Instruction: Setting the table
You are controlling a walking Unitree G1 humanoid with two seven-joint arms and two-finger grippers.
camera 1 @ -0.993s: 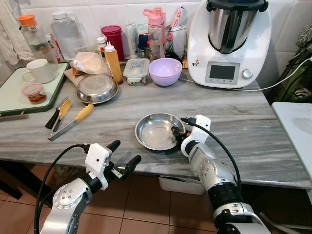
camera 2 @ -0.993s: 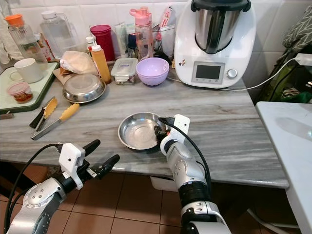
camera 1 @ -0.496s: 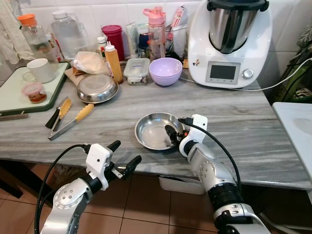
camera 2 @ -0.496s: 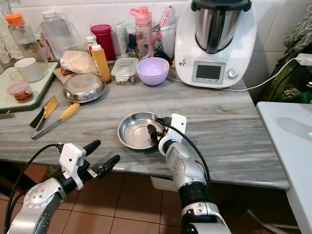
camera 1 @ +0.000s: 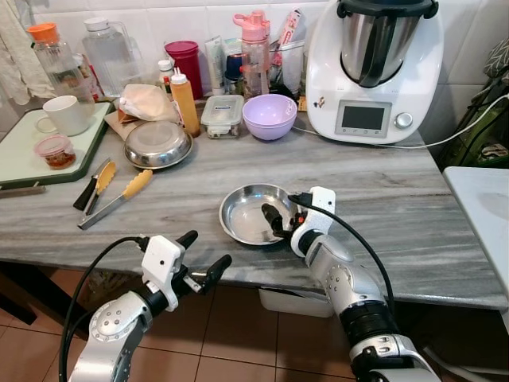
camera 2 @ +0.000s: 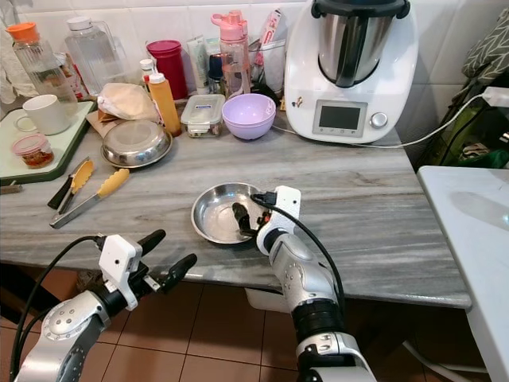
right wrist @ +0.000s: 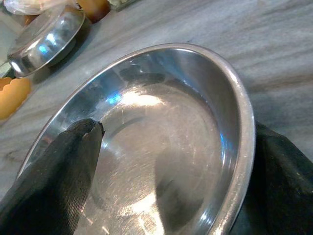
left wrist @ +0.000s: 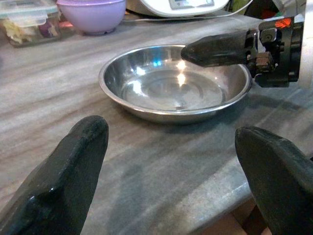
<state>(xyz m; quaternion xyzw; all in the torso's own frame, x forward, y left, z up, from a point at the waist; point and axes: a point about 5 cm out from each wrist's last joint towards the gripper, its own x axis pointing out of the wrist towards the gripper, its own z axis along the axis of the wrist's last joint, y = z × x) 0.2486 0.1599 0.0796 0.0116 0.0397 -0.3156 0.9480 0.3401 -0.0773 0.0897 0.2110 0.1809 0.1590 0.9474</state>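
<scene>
1. Steel bowl (camera 1: 253, 213) sits on the grey marble table (camera 1: 413, 207), near the front edge, roughly mid-table. It is shallow, shiny and empty.
2. Right gripper (camera 1: 280, 224) is at the bowl's right rim. One black finger (camera 1: 271, 216) reaches inside over the basin; in the right wrist view the other finger (right wrist: 279, 171) lies outside the wall, so the rim runs between the two. Fingers are parted around the rim; whether they press on it I cannot tell.
3. The bowl looks to rest flat on the table in the left wrist view.
4. Left gripper (camera 1: 204, 256) is at the table's front edge, to the left of the bowl, its fingers just above the table top. Its fingers are spread wide and hold nothing; its wrist view looks across the table at the bowl.
5. Behind the bowl, toward the wall: a lilac bowl (camera 1: 270, 115), a clear lidded container (camera 1: 222, 115) just beside it, and a yellow squeeze bottle (camera 1: 184, 102).
6. Left of those, a second steel dish (camera 1: 157, 144) lies on the table; yellow-handled tongs (camera 1: 119, 196) lie nearer the front.
7. Far left: a green-rimmed tray (camera 1: 16, 155) carrying a white mug (camera 1: 65, 115) and a small tub (camera 1: 57, 151).
8. Back right: a large white kitchen machine (camera 1: 374, 68), its cable trailing off to the right.
</scene>
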